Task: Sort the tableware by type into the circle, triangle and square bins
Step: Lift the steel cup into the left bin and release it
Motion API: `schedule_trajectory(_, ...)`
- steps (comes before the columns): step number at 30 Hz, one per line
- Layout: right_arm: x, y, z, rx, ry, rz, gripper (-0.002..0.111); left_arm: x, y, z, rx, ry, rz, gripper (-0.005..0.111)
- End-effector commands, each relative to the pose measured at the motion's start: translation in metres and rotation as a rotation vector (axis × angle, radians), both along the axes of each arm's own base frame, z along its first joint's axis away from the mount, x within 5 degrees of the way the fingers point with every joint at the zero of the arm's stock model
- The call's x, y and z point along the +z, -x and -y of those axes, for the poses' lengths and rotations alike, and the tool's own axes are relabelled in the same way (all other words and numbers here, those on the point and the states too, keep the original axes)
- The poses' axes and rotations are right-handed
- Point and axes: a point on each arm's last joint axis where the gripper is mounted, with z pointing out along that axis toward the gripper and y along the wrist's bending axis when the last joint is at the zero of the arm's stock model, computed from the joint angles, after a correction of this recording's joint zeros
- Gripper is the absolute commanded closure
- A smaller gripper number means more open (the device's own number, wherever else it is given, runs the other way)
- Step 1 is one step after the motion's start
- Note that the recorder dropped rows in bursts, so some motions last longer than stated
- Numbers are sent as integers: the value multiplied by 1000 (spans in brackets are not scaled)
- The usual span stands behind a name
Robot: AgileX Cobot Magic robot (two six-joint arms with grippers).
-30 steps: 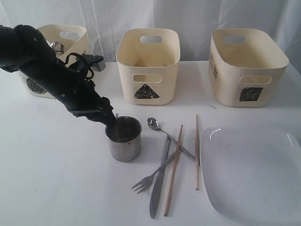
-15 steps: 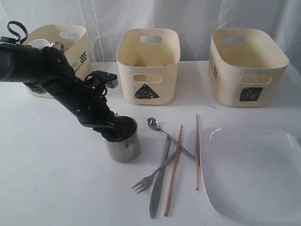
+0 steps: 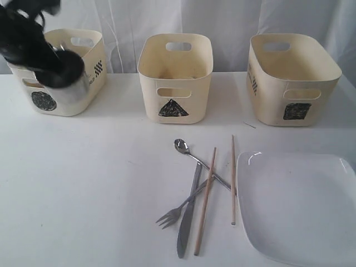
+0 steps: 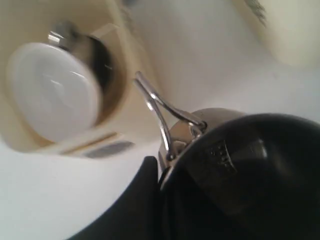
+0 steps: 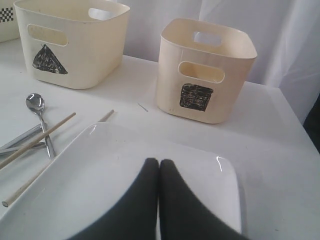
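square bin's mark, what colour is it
Black, a scribbled square on the cream bin; clearest in the right wrist view.

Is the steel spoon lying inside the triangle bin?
No, the spoon lies on the table in front of the triangle bin.
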Motion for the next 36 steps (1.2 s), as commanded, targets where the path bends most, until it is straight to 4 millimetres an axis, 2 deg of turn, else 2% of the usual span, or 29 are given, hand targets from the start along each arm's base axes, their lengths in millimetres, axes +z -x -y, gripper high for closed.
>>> schedule_trajectory(1, 0, 0, 0, 1, -5, 11, 108, 47, -13, -31, 97, 61, 254, 106)
schedule_trajectory(5, 0, 0, 0, 1, -5, 11, 108, 58, -36, -50, 158, 113, 423, 106)
schedule_trajectory(8, 0, 0, 0, 1, -5, 11, 108, 48, -56, -63, 189, 114, 460, 106)
schedule_trajectory(13, 0, 0, 0, 1, -5, 11, 108, 16, -85, -76, 222, 98, 413, 106)
schedule_trajectory(18, 0, 0, 0, 1, -5, 11, 108, -26, -111, -76, 224, 87, 333, 106)
schedule_trajectory(22, 0, 0, 0, 1, -5, 11, 108, -49, -119, -75, 224, 77, 286, 105)
schedule_trajectory(24, 0, 0, 0, 1, -5, 11, 108, -54, -120, -75, 223, 74, 273, 97)
schedule_trajectory(29, 0, 0, 0, 1, -5, 11, 108, -52, -120, -75, 231, 93, 285, 64)
schedule_trajectory(32, 0, 0, 0, 1, -5, 11, 108, -47, -117, -75, 241, 108, 267, 60)
schedule_trajectory(36, 0, 0, 0, 1, -5, 11, 108, -35, -107, -75, 262, 126, 232, 59)
